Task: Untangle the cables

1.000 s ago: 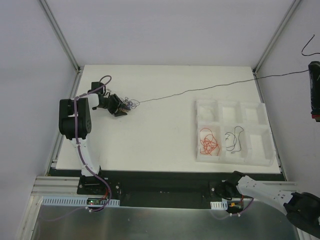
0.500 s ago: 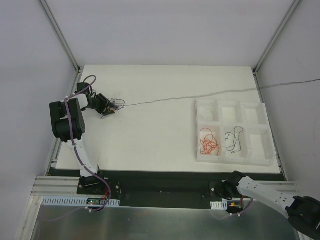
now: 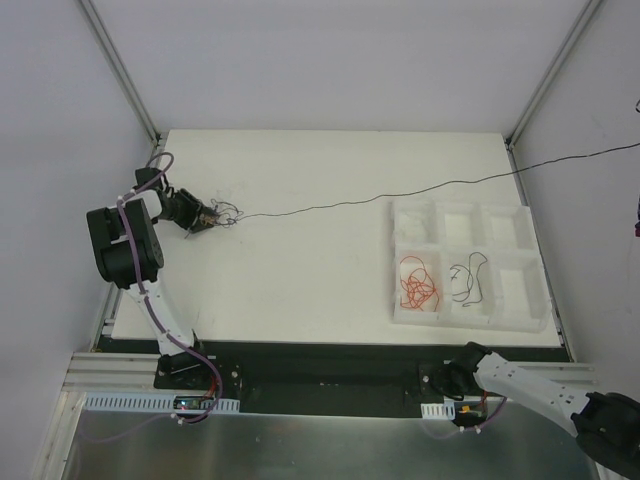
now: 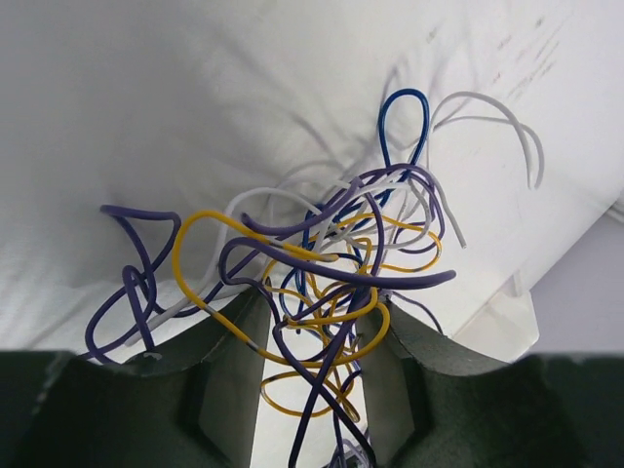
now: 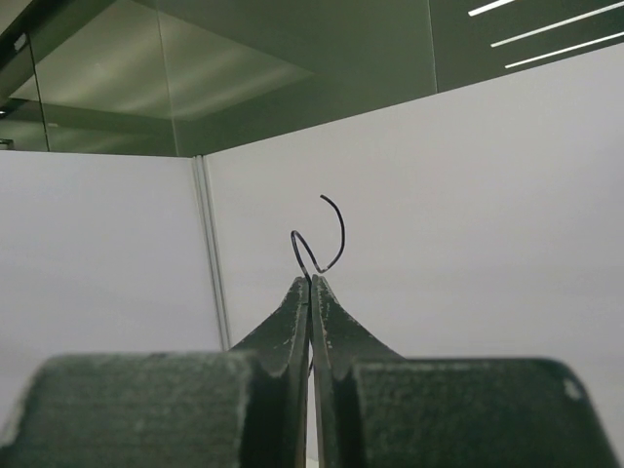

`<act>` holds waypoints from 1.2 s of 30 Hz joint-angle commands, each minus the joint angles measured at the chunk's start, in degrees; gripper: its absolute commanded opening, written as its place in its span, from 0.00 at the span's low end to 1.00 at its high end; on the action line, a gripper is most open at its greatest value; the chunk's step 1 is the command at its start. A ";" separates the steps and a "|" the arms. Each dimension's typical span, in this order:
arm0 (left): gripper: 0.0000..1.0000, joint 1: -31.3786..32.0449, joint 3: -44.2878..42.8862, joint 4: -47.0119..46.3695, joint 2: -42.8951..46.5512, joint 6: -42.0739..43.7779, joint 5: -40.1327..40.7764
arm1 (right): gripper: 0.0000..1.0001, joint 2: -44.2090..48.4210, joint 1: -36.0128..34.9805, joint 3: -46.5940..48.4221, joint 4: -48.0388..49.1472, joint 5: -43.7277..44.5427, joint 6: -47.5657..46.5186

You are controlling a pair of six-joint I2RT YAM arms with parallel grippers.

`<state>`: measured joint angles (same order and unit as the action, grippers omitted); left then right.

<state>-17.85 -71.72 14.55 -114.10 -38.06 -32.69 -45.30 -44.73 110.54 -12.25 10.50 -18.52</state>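
Observation:
A tangle of cables (image 3: 226,212) in purple, yellow, blue and white lies at the table's far left. My left gripper (image 3: 204,220) is closed around it. In the left wrist view the strands (image 4: 322,273) pass between the two fingers of my left gripper (image 4: 314,312), which stand a little apart. One long black cable (image 3: 400,193) runs taut from the tangle to the right edge of the view. My right gripper (image 5: 311,281) is shut on that cable's curled end (image 5: 327,239), raised in the air and outside the top view.
A white tray with several compartments (image 3: 445,240) stands at the right. One compartment holds orange-red wires (image 3: 418,282), the one beside it a black wire (image 3: 465,280). Frame posts stand at the table's back corners.
My left gripper has moved left with the tangle. The black cable has been drawn out longer, and the right gripper has left the top view.

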 commanded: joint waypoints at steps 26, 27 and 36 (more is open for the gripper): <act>0.38 -9.14 0.44 1.89 1.16 1.15 1.05 | 0.01 6.80 -0.09 0.47 4.43 4.79 -5.56; 0.38 -8.88 0.44 1.89 1.34 1.24 0.96 | 0.00 6.89 -0.18 0.29 4.69 4.36 -5.30; 0.37 -9.57 -0.96 2.06 -0.68 1.77 0.87 | 0.00 7.68 -0.09 5.38 2.77 -0.30 -4.24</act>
<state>-26.33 -71.75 15.46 -114.10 -37.91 -32.91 -38.79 -44.75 112.79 -11.84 13.15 -22.98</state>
